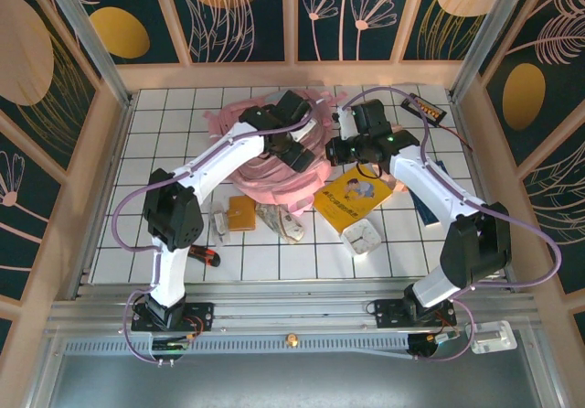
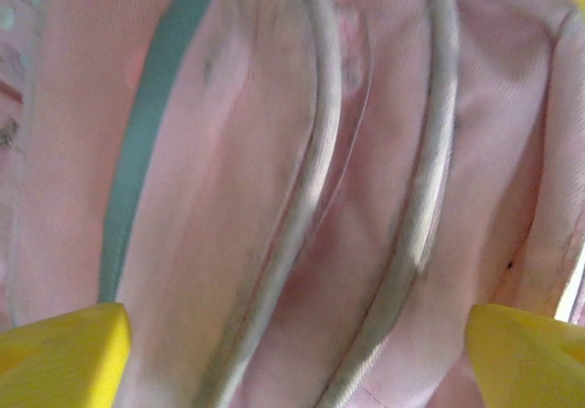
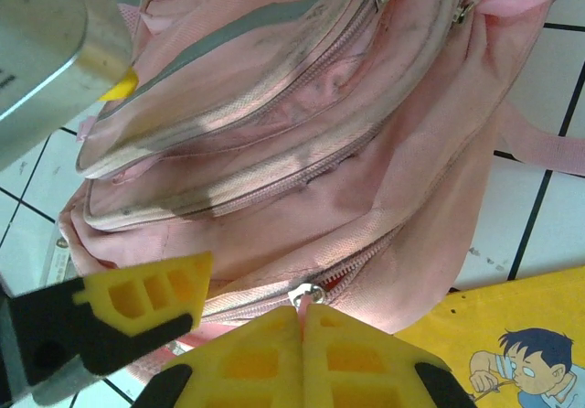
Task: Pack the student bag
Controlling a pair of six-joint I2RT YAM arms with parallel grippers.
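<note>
1. Student bag [image 1: 260, 156]: lies on the white-tiled desk [image 1: 155, 124], centre and toward the far side, front pockets up. A flat brown square item [image 1: 241, 212] sits just beside its near edge.
2. Left tool [image 1: 297, 155]: over the right-hand half of the bag in the top view, pointing down at it. In the left wrist view the left tool [image 2: 297, 358] has its yellow fingertips [image 2: 64, 353] at the two bottom corners, spread wide, with no grip on anything.
3. What lies under the left tool: pink bag panel with two grey-white piped seams and a greenish stripe [image 2: 146, 134], very close and blurred. Can't tell whether the tips touch the fabric.
4. Right tool [image 1: 338, 147]: at the bag's right edge, just beside the left tool. In the right wrist view the right tool [image 3: 302, 321] has its yellow fingers pressed together, pinching the metal zip pull [image 3: 306, 294] on the bag's side zip. The rest of the bag spreads out beyond the fingertips.
5. Yellow book [image 1: 352, 198]: flat on the desk, just right of the bag on the near side of the right tool. In the right wrist view the bag's edge meets the book's edge.
</note>
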